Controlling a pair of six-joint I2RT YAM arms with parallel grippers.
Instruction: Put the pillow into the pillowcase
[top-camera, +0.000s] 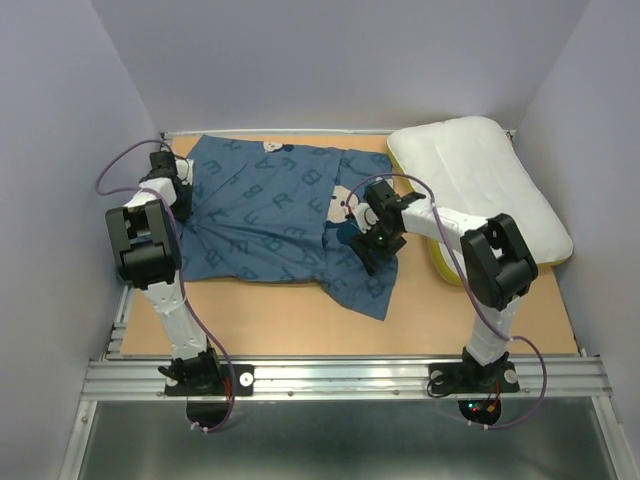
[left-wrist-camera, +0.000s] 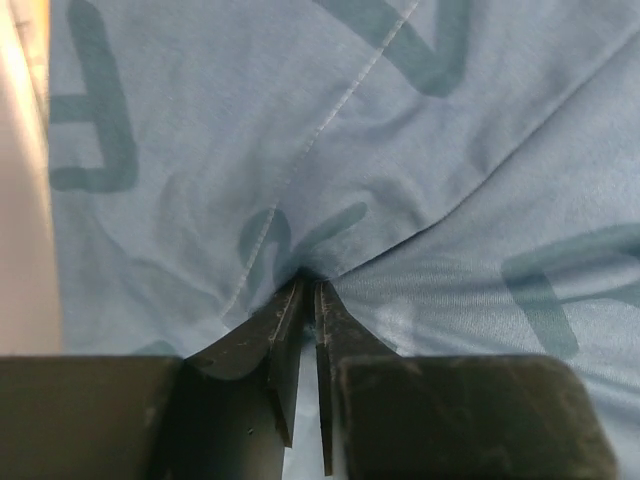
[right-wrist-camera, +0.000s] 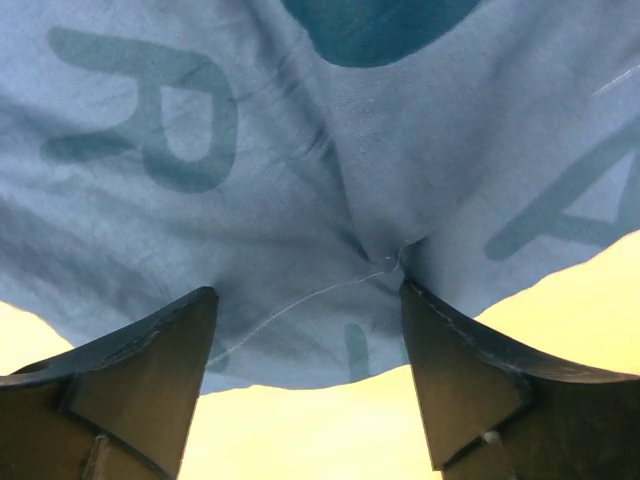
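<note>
Limp, light pillowcase (top-camera: 280, 215) flat on table (top-camera: 300, 320); soft, plump pillow (top-camera: 480, 185) just beside, far right. Left gripper (left-wrist-camera: 308, 285) pinched on a fold of cloth; right gripper (right-wrist-camera: 308, 295) spread wide at right hem, holding nothing. Probably best taken by one hem layer.

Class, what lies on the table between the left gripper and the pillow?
The blue pillowcase fills that stretch, with the right gripper at its end nearest the pillow; the top external view shows this.
</note>
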